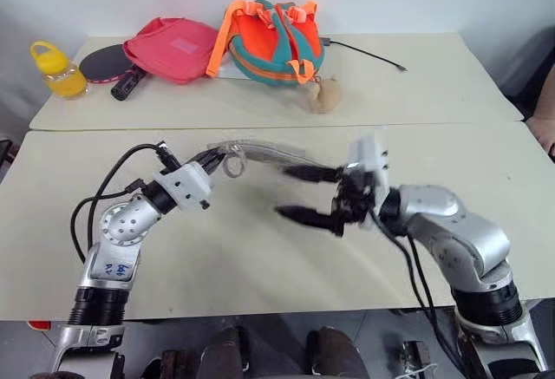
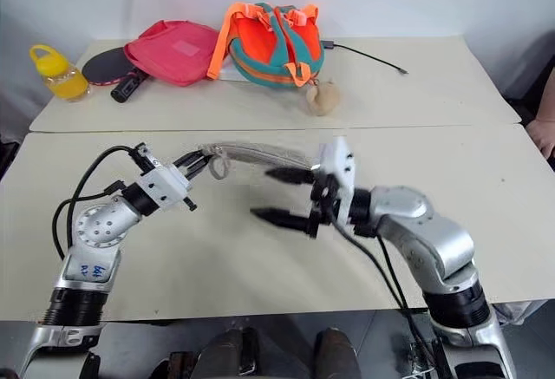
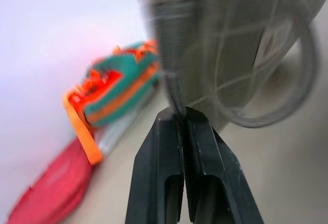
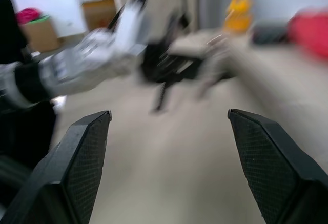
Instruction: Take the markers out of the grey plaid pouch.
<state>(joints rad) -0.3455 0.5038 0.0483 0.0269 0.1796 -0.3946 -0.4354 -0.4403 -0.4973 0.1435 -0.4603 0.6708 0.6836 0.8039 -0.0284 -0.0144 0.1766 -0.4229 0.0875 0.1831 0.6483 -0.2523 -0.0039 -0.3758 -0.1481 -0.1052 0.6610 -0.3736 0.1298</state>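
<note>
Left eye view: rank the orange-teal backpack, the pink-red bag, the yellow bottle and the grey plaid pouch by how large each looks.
1. Orange-teal backpack and pink-red bag: about alike, not ranked.
2. Grey plaid pouch: seen edge-on, lifted nearer the camera, so unsure.
3. Yellow bottle: smallest.

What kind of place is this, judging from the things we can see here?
Probably an indoor test or lab room, set up like a school desk. Two pale tables stand against a plain white wall, holding an orange-teal backpack, a pink-red bag and a yellow bottle.
</note>
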